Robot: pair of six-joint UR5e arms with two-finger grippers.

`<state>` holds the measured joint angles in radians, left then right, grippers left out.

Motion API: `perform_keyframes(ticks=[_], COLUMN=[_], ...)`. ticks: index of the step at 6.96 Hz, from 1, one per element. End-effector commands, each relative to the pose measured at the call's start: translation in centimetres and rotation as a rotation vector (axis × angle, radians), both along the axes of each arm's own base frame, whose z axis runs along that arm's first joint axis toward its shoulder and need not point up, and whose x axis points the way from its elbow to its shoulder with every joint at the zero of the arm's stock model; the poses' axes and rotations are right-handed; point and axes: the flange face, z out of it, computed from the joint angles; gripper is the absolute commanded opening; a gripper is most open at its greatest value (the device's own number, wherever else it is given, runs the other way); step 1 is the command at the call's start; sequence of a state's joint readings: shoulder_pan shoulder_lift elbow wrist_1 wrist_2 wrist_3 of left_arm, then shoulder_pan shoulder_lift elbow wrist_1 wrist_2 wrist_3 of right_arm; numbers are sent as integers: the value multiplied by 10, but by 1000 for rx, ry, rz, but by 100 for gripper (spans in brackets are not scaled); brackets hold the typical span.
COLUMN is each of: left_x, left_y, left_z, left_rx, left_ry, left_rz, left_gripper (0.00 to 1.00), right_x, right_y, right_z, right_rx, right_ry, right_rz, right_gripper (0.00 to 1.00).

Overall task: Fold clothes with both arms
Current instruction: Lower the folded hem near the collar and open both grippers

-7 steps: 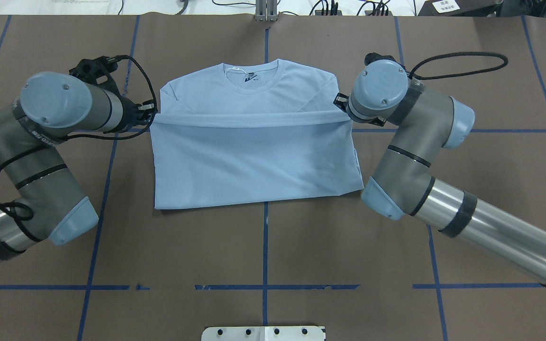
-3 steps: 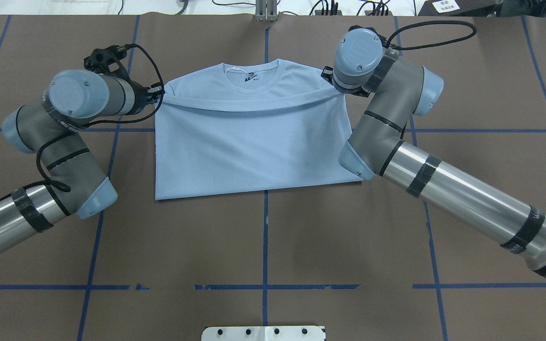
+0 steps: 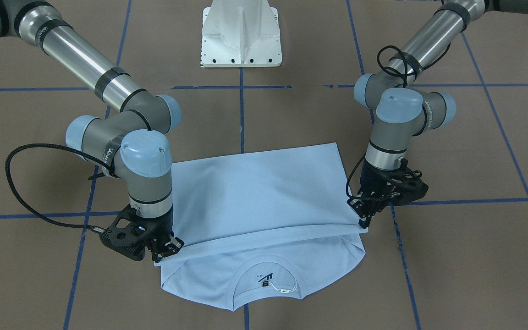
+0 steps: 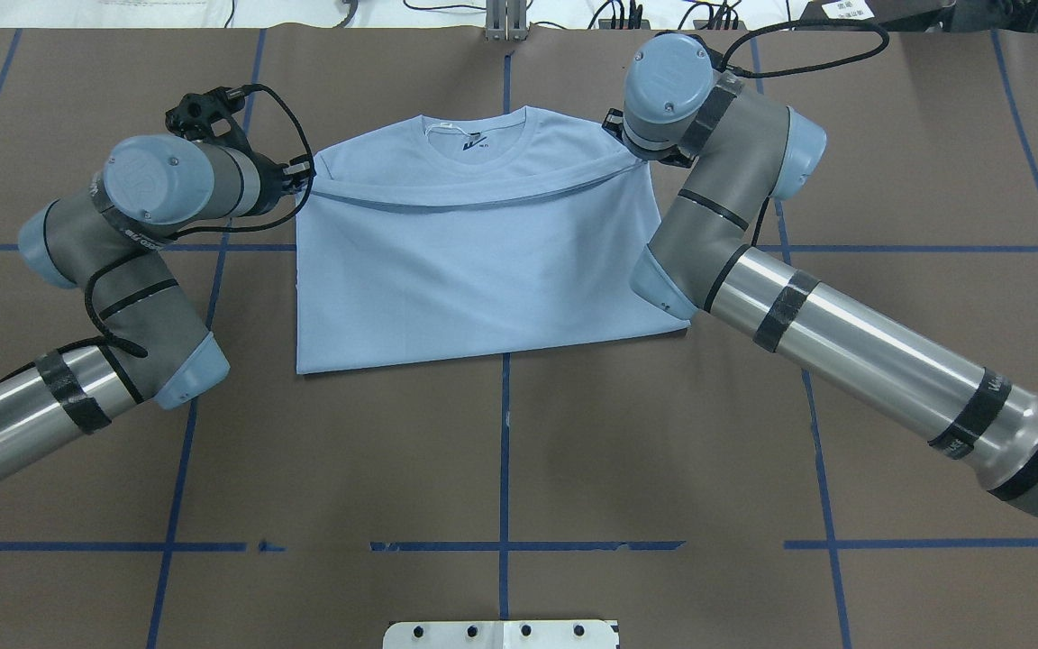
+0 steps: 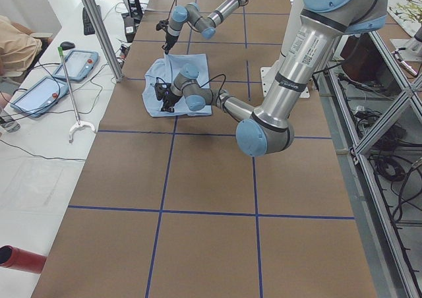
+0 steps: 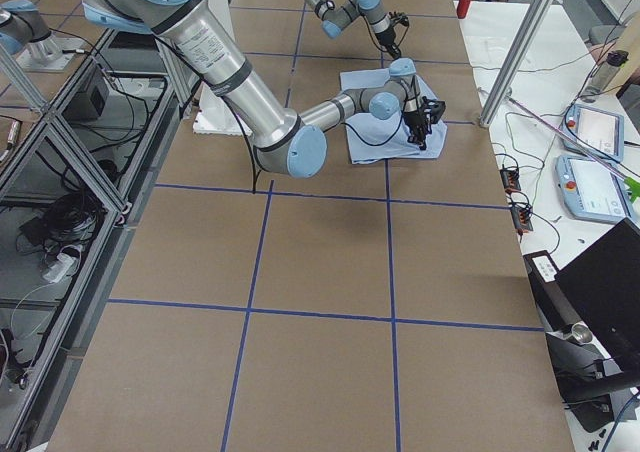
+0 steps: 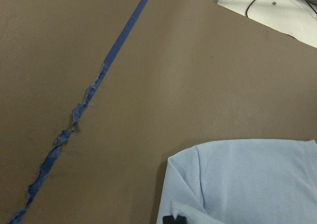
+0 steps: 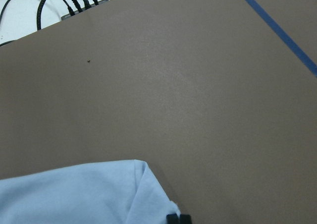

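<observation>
While the front-facing view showed the T-shirt [image 3: 255, 192] lying on the far half of the tabletop [image 3: 291, 114], its hem edge was doubled over toward the collar [image 3: 266, 268]; the left claw [image 3: 364, 221] was clamped on that edge's corner at the view's right, the right claw [image 3: 167, 251] on the corner at the view's left; the edge sagged between them, short of the collar. From overhead, the right corner sat farther than the left, so the carried edge ran skewed; a good finish, I judged, would level both corners, keep the cloth taut, and lay the edge just shy of the collar before letting go. Both side views showed the shirt only small and far off. Each wrist view showed its claw pinched on a blue corner over bare tabletop; lowering until the cloth touched seemed wise.
</observation>
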<state>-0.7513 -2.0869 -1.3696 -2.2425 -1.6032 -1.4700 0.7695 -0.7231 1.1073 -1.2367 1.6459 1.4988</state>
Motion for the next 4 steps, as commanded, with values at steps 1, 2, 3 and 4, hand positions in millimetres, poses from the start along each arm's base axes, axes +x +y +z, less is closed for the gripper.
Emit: perform_keyframes(ticks=[1, 2, 3, 4], left_x=[3, 2, 2, 0], left_y=[-1, -2, -2, -4], left_z=[8, 7, 9, 9], left_rx=[4, 5, 3, 4], left_ry=[6, 8, 5, 6], left_rz=[2, 0, 0, -4], left_gripper=[0, 0, 0, 7], right_x=[-1, 2, 1, 0], right_y=[-9, -11, -11, -12], right_z=[-8, -9, -8, -14], right_rx=[0, 0, -3, 1], right_ry=[0, -2, -1, -5], right_rz=[4, 6, 5, 5], right_gripper=[0, 0, 0, 0])
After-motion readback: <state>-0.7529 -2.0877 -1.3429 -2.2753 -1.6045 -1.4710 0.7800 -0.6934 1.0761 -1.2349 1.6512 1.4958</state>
